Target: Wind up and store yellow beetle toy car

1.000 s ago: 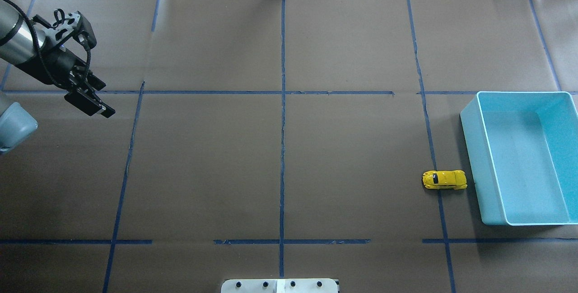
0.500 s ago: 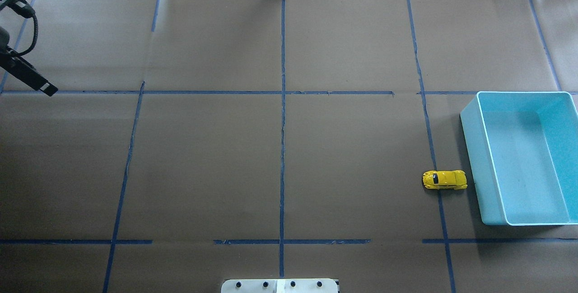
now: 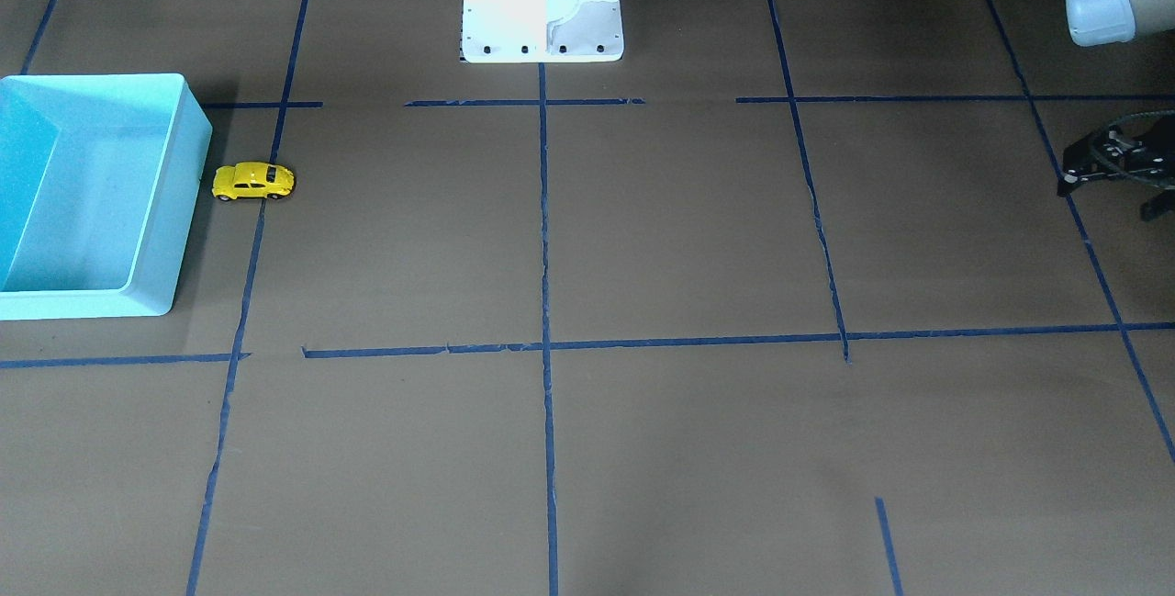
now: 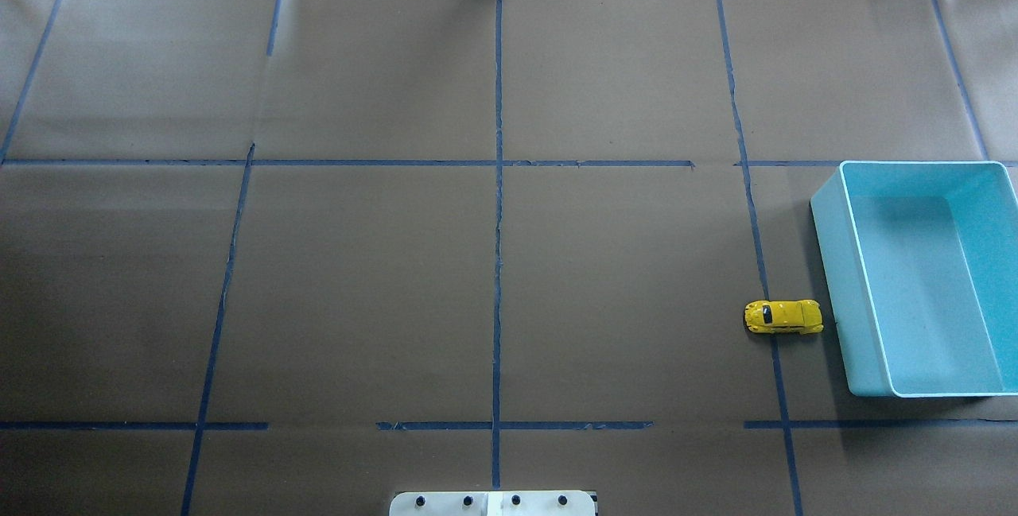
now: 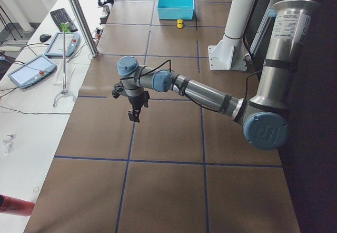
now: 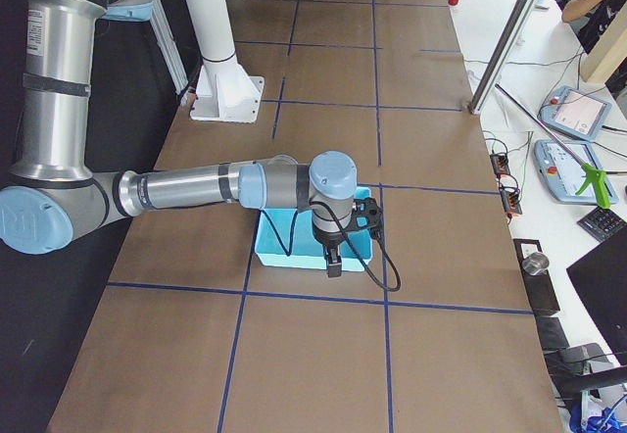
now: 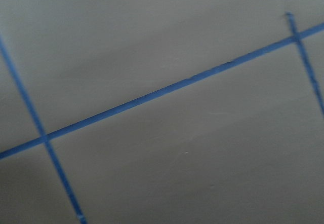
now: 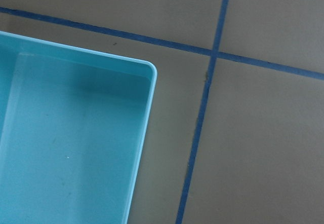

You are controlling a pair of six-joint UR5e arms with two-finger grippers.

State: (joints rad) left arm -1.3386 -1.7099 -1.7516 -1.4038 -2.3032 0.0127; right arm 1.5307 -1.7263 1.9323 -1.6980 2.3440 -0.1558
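The yellow beetle toy car (image 4: 783, 317) stands on its wheels on the brown table, just left of the turquoise bin (image 4: 829, 261), apart from it. It also shows in the front view (image 3: 254, 182) and small in the left side view (image 5: 179, 23). The bin (image 3: 179, 210) is empty. My left gripper (image 5: 135, 116) hangs over the table's far left end, far from the car; its black fingers show in the front view. My right gripper (image 6: 333, 264) hovers by the bin (image 6: 279, 257). The left gripper is open; I cannot tell whether the right one is.
Blue tape lines (image 4: 498, 222) divide the brown paper into squares. The white robot base (image 3: 542, 17) stands at the table's near edge. The right wrist view shows one bin corner (image 8: 147, 72). A metal post (image 5: 79, 17) and operator tablets (image 5: 31, 68) stand beside the table.
My left arm has swung out of the overhead view past its left edge. The car and the bin have not moved.
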